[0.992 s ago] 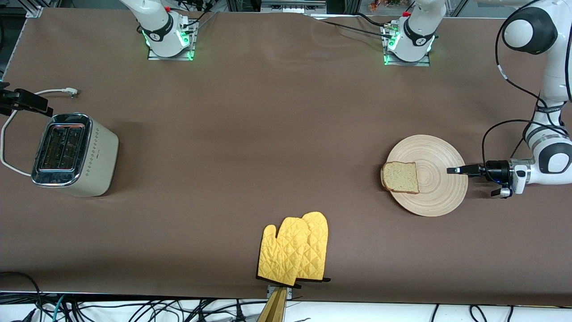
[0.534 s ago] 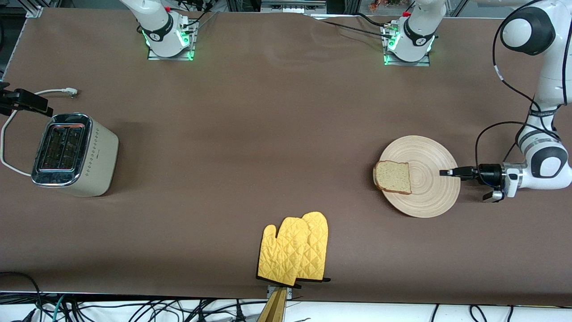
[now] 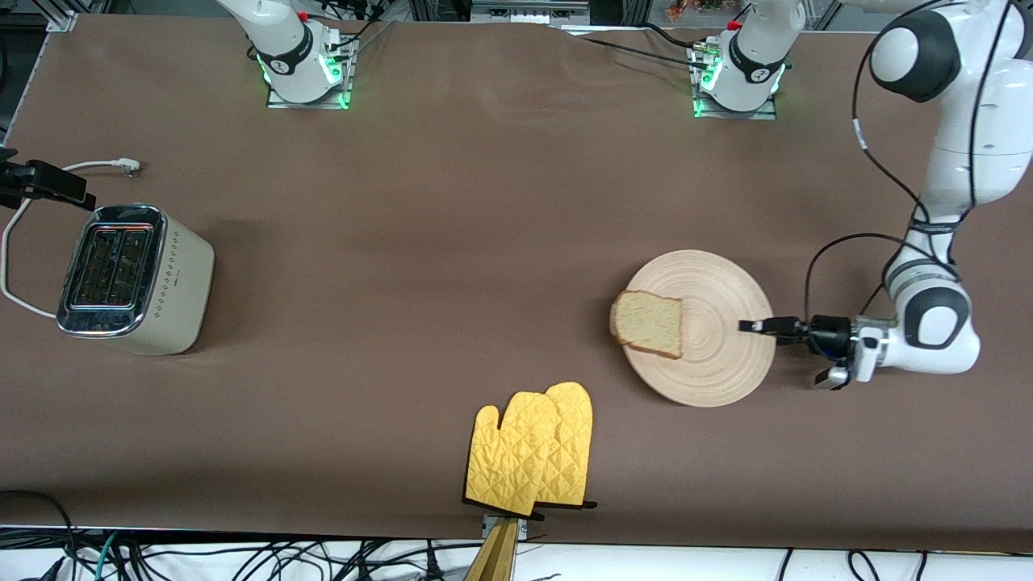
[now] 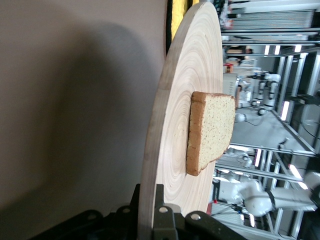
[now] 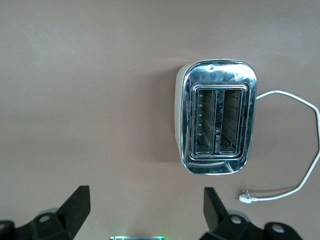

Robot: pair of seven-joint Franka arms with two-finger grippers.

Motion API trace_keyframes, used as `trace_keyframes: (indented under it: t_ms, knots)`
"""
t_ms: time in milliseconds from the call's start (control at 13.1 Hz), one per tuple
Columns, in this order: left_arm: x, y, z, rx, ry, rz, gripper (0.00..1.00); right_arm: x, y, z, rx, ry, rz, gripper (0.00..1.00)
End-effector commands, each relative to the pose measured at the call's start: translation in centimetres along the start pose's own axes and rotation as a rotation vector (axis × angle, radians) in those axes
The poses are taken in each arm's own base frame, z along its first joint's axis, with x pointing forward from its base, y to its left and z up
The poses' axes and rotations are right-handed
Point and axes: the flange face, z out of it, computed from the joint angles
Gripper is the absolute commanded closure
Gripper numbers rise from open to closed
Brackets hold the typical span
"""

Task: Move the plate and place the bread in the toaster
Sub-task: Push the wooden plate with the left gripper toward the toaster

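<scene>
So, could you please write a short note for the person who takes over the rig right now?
Left gripper: shut on the plate rim, at the left arm's end of the table.
Right gripper: open, empty, above the toaster.
Bread: lies on the plate, at the edge toward the toaster.
Toaster: at the right arm's end, both slots empty.
Oven mitts: near the front edge, untouched.
Done: plate gripped. Left: bring plate closer, put bread in toaster.

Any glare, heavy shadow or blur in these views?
Front view: even light, soft shadow beside the toaster. Right wrist view: glare on the toaster's chrome top, slots readable. Left wrist view: broad shadow on the table under the plate; left gripper at its rim, dark and soft; bread sharp.
</scene>
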Motion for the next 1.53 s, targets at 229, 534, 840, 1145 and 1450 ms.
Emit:
trace_keyframes:
  t_ms: [229,534,840,1145,1450]
  knots:
    - [2.4,10.6,9.9,0.078,-0.031,-0.097,1.00,0.2,0.2,-0.3,0.008,0.005,0.000,0.00]
    - [2.9,13.9,17.5,0.079,-0.006,-0.076,1.00,0.1,0.1,-0.4,0.010,0.007,0.000,0.00]
    - [2.6,15.0,22.8,0.080,-0.024,-0.063,1.00,0.5,0.4,0.0,0.007,0.013,0.003,0.00]
    - [1.8,14.0,26.4,0.113,-0.013,-0.075,1.00,0.5,0.6,0.0,0.008,0.013,0.006,0.00]
    - [1.6,12.6,28.1,0.104,-0.006,-0.099,1.00,0.5,0.6,0.0,0.008,0.013,0.007,0.00]
